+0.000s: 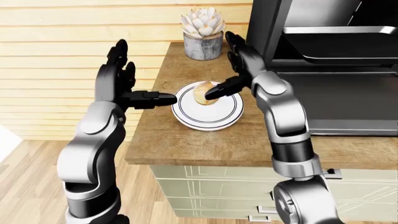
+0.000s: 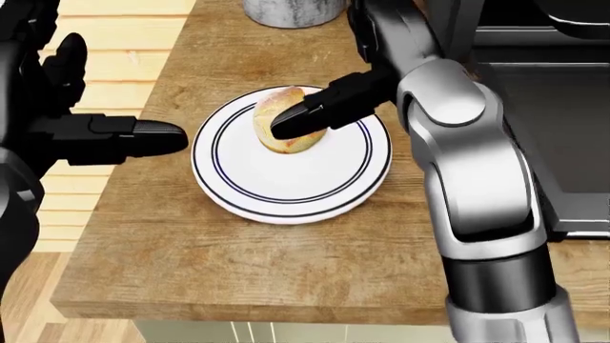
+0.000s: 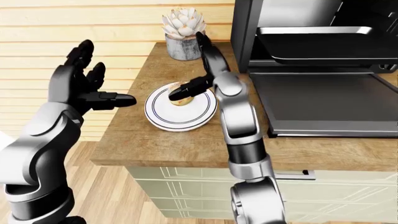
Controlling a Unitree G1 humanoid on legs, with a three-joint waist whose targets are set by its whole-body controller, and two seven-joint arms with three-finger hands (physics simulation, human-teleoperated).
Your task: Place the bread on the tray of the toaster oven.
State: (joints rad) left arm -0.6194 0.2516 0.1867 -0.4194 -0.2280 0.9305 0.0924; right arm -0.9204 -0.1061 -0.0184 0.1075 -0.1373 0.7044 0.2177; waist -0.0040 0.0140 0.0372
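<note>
Two black three-finger hands flank a white plate (image 2: 286, 186) on a wooden counter (image 2: 238, 264), where the bread (image 2: 282, 118) lies toward the plate's far side. The right hand (image 1: 239, 60) stands open just beyond the bread, one finger (image 2: 320, 111) held above the bun and the others raised (none closed round it), while the left hand (image 1: 121, 81) hovers off the counter's left edge, fingers spread and one pointing at the plate. To the right, the toaster oven (image 3: 311, 28) stands open with its tray (image 3: 330, 44) inside and its door (image 3: 317, 105) folded down flat; a potted succulent (image 1: 203, 32) sits at the counter's far end.
</note>
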